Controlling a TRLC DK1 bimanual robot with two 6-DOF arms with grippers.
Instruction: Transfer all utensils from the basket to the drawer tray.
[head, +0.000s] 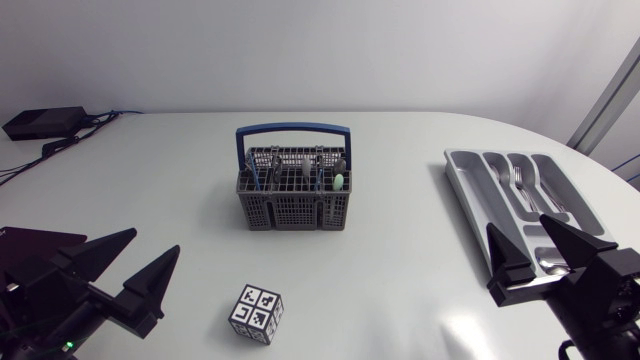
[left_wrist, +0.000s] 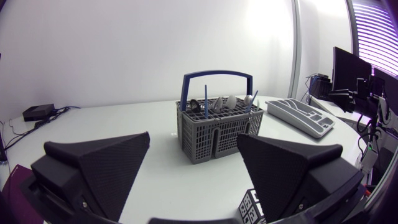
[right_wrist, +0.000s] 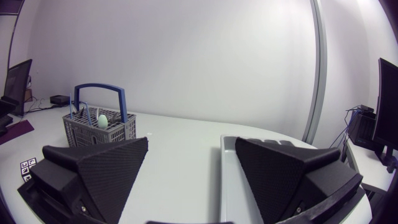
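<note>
The grey basket (head: 293, 195) stands on the bench (head: 400, 270) with utensils (head: 338, 181) upright inside, the tray (head: 466, 172) lies at the right holding a fork (head: 519, 180), the left claw (head: 152, 243) sits spread and empty well apart from the basket, and the right claw (head: 518, 224) is spread above the tray's near end.

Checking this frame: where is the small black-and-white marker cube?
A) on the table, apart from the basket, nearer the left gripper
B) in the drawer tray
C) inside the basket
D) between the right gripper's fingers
A: the head view shows the marker cube standing on the bare table, clear of the basket and off to the side of the left gripper.
</note>
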